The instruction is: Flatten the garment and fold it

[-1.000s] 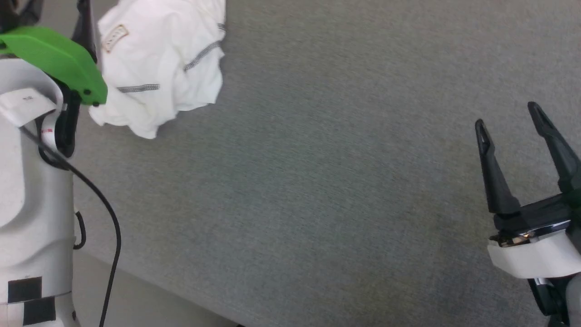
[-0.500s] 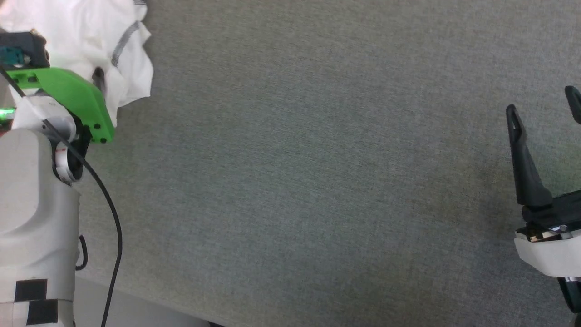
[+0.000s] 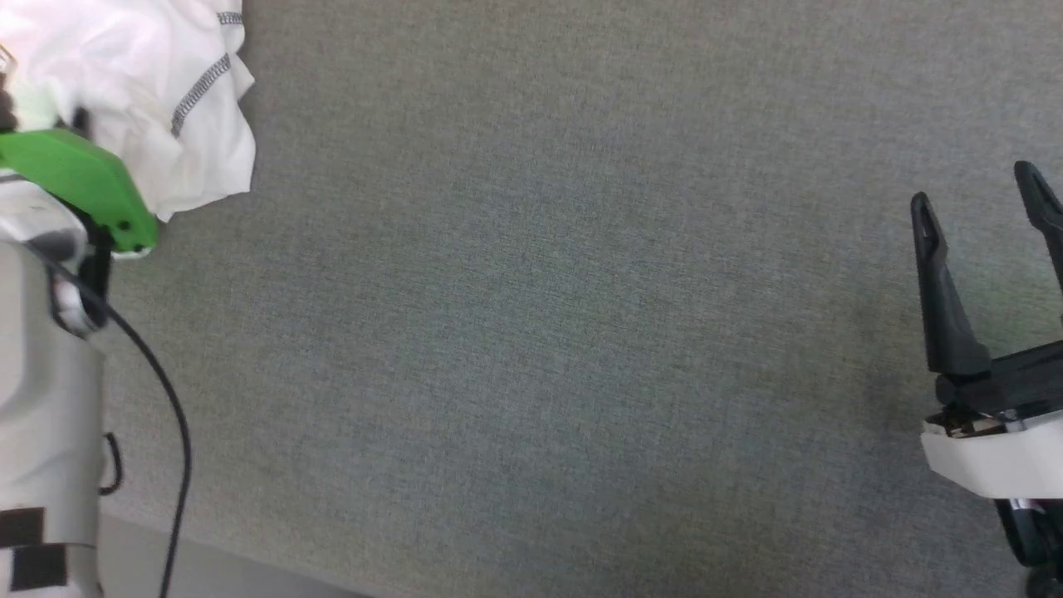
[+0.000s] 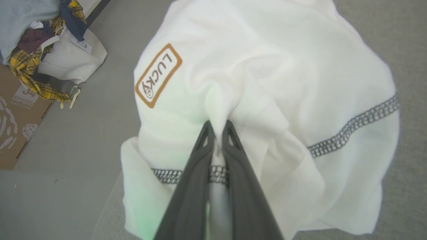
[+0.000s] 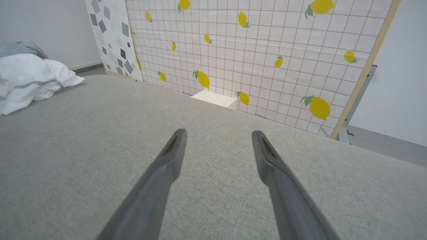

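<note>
Quickly, left side first: the white long-sleeved shirt sits crumpled in the upper left corner of the head view on the grey fabric surface. It is partly behind the left arm's green cover, and a black cable loops down the lower left.

Left wrist view: a cardboard box and a clothes pile with yellow plaid lie at the far left on the floor. The brown-bordered LUCKY patch is up and left of centre. At centre the left gripper has its fingers closed together, pinching a bunched fold of the shirt. A grey zigzag seam runs off to the right.

At the right edge of the head view the right gripper has its fingers spread apart and holds nothing. It is over the surface, well apart from the shirt.

Right wrist view: shirt at the left edge, a white box at centre against a lemon-print grid panel.
</note>
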{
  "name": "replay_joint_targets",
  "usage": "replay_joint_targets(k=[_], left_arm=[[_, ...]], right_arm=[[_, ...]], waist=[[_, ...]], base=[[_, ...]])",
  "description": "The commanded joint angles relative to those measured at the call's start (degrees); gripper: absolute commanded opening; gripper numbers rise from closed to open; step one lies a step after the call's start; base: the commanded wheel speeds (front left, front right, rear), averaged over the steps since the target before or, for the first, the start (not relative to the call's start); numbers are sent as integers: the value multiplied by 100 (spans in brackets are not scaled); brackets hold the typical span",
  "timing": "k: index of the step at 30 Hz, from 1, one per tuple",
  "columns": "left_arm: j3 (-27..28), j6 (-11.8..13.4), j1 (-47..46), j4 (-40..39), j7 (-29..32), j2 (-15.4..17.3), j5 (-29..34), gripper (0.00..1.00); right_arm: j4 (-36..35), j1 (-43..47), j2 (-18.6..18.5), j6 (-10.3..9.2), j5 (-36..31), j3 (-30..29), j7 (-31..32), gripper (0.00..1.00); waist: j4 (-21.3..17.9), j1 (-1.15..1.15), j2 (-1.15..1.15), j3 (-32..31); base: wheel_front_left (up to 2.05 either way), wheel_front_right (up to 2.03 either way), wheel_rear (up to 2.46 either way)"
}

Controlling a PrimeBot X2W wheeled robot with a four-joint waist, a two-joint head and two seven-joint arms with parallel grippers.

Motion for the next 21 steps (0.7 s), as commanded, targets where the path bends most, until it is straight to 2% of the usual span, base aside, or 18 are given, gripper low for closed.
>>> replay_joint_targets(k=[1,6,12,21], left_arm=[[62,29,-150,-82,-127,157,-9,0],[189,-17,-333,-301,-246,455,-42,0],[96,-244,-699,-773,-150,735,-25,0],[-161,-347,-1608,-1678,341,594,-157,0]], right_arm=[[86,-123,92,-10,49,22,-96,100],[438,-127,404,-10,53,19,-335,100],[899,6,803,-10,30,-140,-641,100],[1444,302,1143,-10,50,-409,-942,100]], waist=[[-90,-1,0,-338],[-227,-1,0,-892],[-358,-1,0,-1595],[-602,-1,0,-2513]], base=[[0,0,0],[0,0,0],[0,0,0],[0,0,0]])
